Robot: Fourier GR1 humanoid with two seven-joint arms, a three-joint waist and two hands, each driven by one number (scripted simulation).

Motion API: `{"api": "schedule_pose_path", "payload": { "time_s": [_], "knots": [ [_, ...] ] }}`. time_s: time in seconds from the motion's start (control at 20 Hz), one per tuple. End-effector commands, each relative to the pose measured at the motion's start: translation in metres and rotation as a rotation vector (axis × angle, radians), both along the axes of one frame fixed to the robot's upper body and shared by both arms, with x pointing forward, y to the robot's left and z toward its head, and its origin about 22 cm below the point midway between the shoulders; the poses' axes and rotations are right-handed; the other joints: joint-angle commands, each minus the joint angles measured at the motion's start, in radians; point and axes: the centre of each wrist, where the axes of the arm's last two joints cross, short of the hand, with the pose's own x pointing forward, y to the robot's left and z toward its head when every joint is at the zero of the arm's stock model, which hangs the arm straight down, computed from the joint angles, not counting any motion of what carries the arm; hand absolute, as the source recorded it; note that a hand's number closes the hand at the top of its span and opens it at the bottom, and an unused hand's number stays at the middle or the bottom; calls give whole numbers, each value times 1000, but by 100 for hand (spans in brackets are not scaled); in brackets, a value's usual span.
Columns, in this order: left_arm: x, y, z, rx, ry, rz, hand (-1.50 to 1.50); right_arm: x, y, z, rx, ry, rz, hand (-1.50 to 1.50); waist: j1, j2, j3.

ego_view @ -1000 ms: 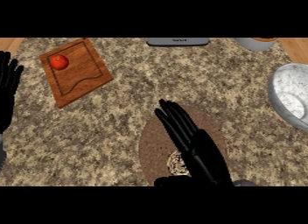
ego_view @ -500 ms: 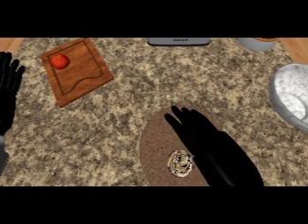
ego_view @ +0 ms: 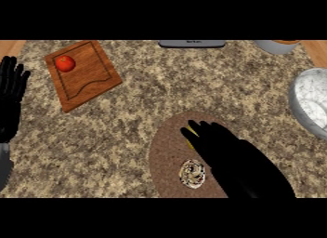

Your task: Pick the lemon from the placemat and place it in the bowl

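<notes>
While the lemon [ego_view: 190, 143] remains on the placemat [ego_view: 167, 158], showing only as a thin yellow sliver under the left edge of the right hand [ego_view: 228, 155], the task looks to be at its grasping step and little of it is done. That hand lies over the mat's right half with its fingers stretched forward and close together, their tips near the mat's far edge; whether any finger or the thumb curls round the fruit I cannot tell, since the hand hides nearly all of it. Nothing suggests a lift yet: the sliver sits flat against the mat. A small patterned disc [ego_view: 192, 172] lies on the mat's near part, just left of the hand. The bowl [ego_view: 316, 109] stands well right of the mat and a little farther back, and what shows of its inside holds no lemon. Far left of the mat, the left hand [ego_view: 6, 100] rests open, fingers up. Still to come, as I judge it: closing on the lemon, raising it, carrying it right and setting it in the bowl.
</notes>
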Motion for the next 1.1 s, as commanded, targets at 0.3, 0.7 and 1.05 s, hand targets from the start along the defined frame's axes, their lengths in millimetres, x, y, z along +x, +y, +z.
{"api": "schedule_pose_path", "payload": {
  "time_s": [0.3, 0.7, 1.05],
  "knots": [
    [5, -1, 13, 8, -5, -2, 0, 30, 18, -26, -78, 55, -58, -150, 7, 2, 1],
    [8, -9, 9, -19, 11, -22, 0, 54, -12, -66, -95, 103, -90, -150, 3, 3, 1],
    [4, 2, 24, 22, 2, 15, 0, 61, -7, -99, -64, 84, -83, -150, 4, 2, 2]
  ]
}}
